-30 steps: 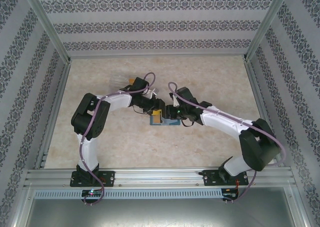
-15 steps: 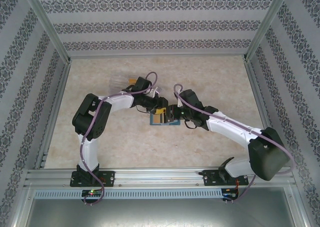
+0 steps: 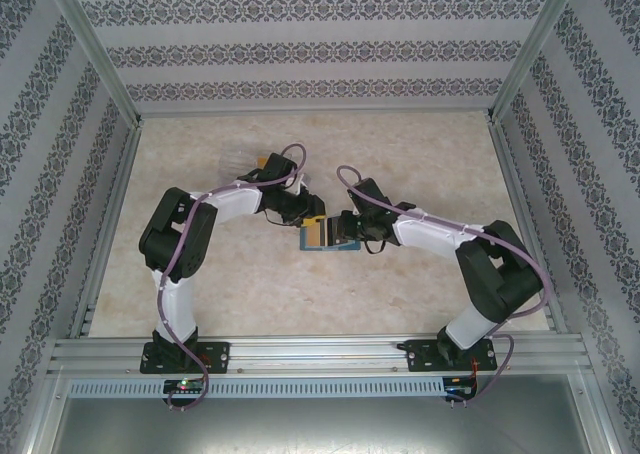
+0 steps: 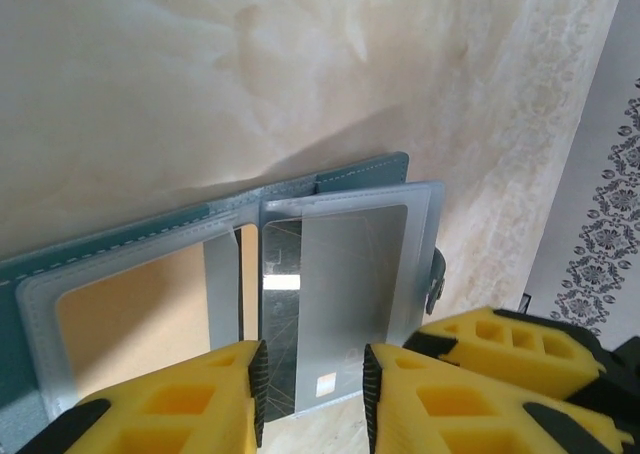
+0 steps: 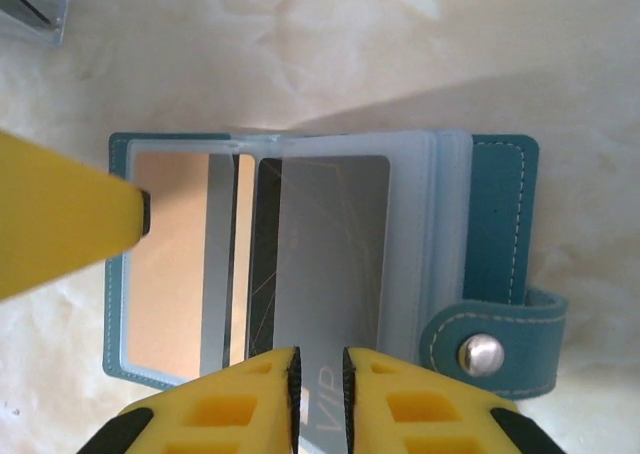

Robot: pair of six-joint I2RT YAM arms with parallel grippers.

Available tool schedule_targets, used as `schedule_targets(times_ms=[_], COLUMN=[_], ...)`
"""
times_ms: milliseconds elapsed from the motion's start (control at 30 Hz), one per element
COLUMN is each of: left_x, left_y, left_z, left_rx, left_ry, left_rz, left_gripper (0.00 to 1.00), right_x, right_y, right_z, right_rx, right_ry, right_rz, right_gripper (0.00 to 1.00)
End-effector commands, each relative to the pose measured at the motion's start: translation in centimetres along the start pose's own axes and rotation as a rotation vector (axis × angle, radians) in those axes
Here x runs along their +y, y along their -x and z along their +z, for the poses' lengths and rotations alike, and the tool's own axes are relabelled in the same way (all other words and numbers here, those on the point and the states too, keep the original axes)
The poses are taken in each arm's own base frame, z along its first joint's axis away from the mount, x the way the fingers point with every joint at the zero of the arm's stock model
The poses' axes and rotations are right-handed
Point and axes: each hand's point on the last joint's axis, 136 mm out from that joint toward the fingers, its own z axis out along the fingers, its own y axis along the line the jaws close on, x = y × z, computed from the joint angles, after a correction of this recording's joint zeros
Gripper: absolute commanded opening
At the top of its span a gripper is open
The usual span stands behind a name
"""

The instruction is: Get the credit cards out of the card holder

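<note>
A pale marbled table (image 3: 420, 154) inside patterned walls carries the work, with both arms bent in towards its middle.

On the left, the left gripper (image 4: 312, 374) hangs low over the far left part of the card holder (image 5: 495, 234), jaws partly apart and nothing between them. In the right wrist view one of its fingers (image 5: 70, 229) hovers above the clear sleeve over the orange-gold card (image 5: 170, 274).

The holder lies open and flat at the table's centre, its clasp tab (image 5: 500, 349) turned out to the right. A black card (image 5: 265, 264) and a silvery grey card (image 5: 335, 264) sit overlapped in the right-hand sleeve.

On the right, the right gripper (image 5: 321, 369) has its jaws drawn in to a narrow slot over the grey card's near end. Whether the pads actually pinch it I cannot tell from this angle.

The step in hand seems to be pulling out the grey card. Next it needs a firm pinch on that end, then a straight pull along the sleeve while the left finger pins the holder down
</note>
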Motion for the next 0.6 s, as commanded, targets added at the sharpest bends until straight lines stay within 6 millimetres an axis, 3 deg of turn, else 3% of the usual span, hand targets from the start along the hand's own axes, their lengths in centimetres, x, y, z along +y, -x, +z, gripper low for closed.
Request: schedule_targets(times_ms=[0,567], left_x=[0.0,2.5], left_y=[-1.0,-1.5], left_z=[0.5,2.3], left_rx=[0.064,0.098], left_ry=[0.020,0.085], left_rz=[0.025,-0.012], left_gripper=[0.32,0.32], right_x=[-0.3,-3.2], right_y=[1.0,-0.4], right_z=[0.4,3.2], right_rx=[0.005,0.099], right_ry=[-0.033,-0.108], right_rz=[0.026,0.099], right_gripper=[0.22,0.22])
